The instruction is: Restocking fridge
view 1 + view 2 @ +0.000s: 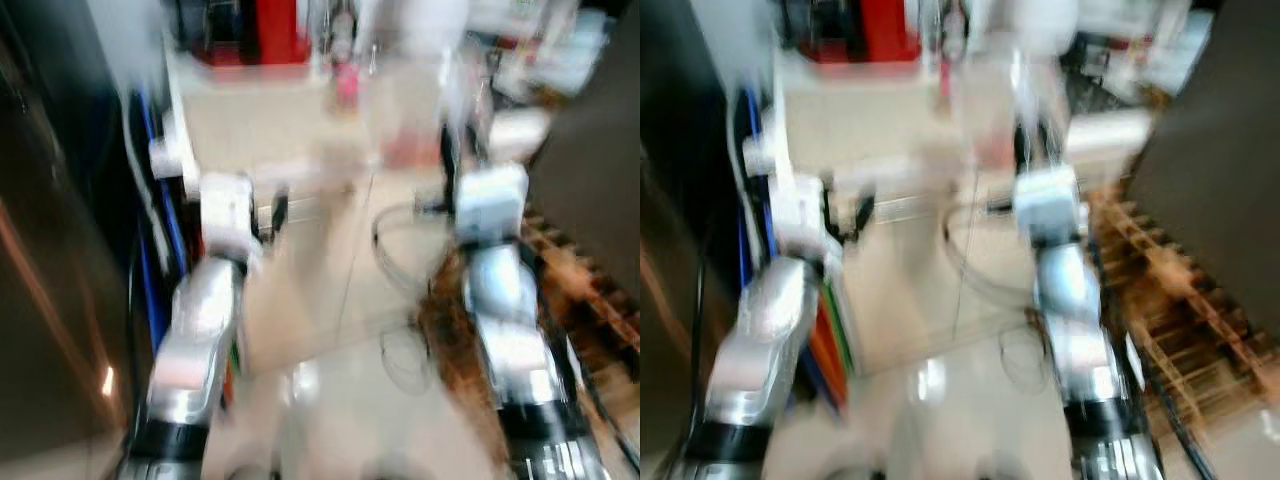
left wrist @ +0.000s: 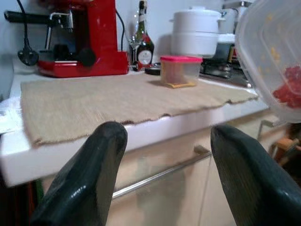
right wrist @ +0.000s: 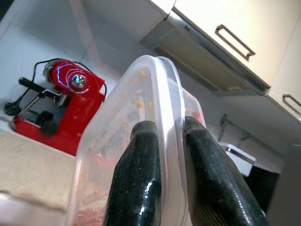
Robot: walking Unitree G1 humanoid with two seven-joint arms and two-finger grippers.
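Clear plastic container (image 3: pixel 141 141) with red food inside sits pinched by its rim in the right claw (image 3: pixel 162 155), raised beside the table (image 2: pixel 141 129). Left claw (image 2: pixel 169 155) is spread, empty. Held edge-on, it could slip or spill. No label or writing is readable anywhere.

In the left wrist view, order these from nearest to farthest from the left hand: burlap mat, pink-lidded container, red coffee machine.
1. Burlap mat, covering the counter's front edge before the open left hand.
2. Pink-lidded container, mid-counter.
3. Red coffee machine, at the back wall.
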